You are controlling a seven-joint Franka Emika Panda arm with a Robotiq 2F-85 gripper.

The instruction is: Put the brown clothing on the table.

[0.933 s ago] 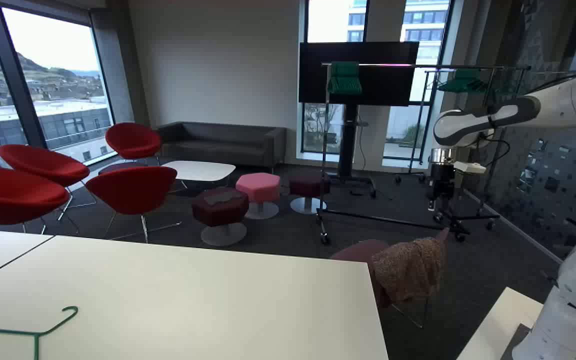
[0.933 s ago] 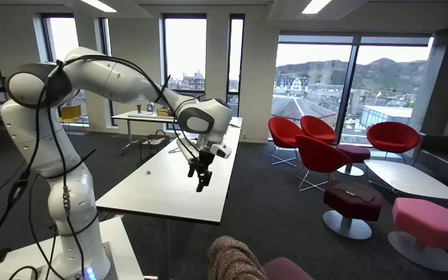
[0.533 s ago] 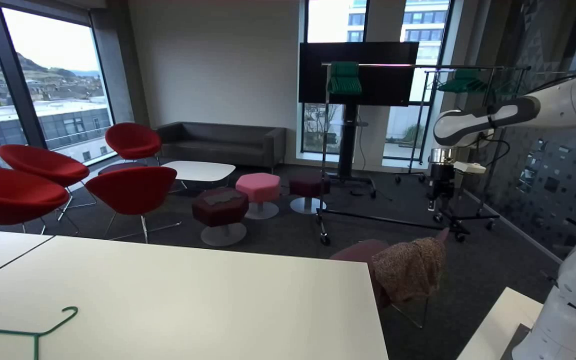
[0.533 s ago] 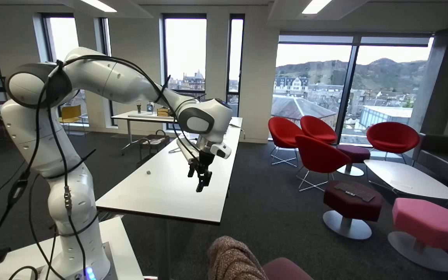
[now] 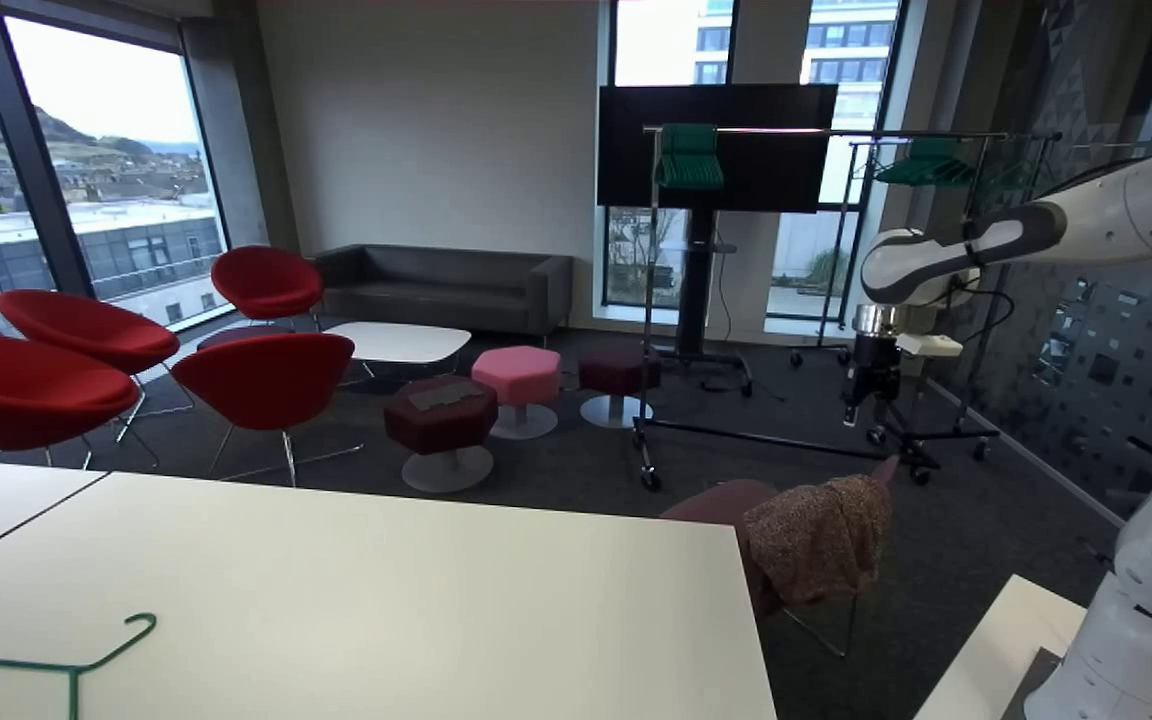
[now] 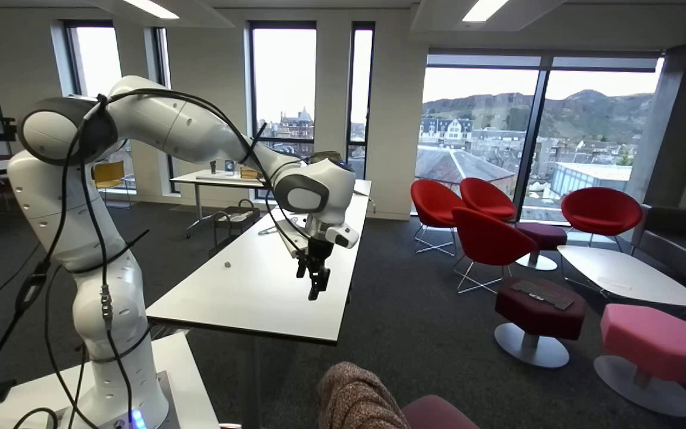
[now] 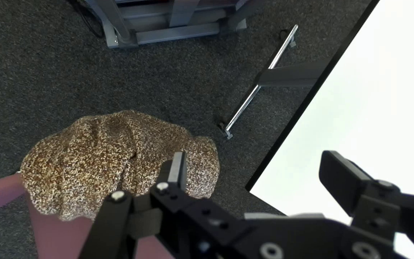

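Note:
The brown clothing (image 5: 821, 535) hangs wrinkled over the back of a mauve chair (image 5: 721, 503) beside the table's end. In an exterior view only part of the clothing (image 6: 355, 399) shows at the bottom edge. In the wrist view the clothing (image 7: 95, 158) lies below and left of the jaws, overlapped by the left finger (image 7: 176, 169). The table (image 5: 386, 590) has a cream-white top; its corner shows in the wrist view (image 7: 365, 118) behind the right finger. My gripper (image 7: 254, 158) is open and empty, pointing down, above and apart from the clothing. It shows in an exterior view (image 6: 309, 286).
A green hanger (image 5: 76, 667) lies on the table. A clothes rack (image 5: 766, 436) with green hangers stands behind the chair. The arm's base stands on a smaller white table (image 5: 996, 640). Red chairs (image 6: 492, 235) and stools (image 6: 539, 307) stand farther off.
The arm and gripper have moved slightly lower, leftward in an exterior view and rightward in the opposite exterior view, within the last half second. The clothing and chair have not moved.

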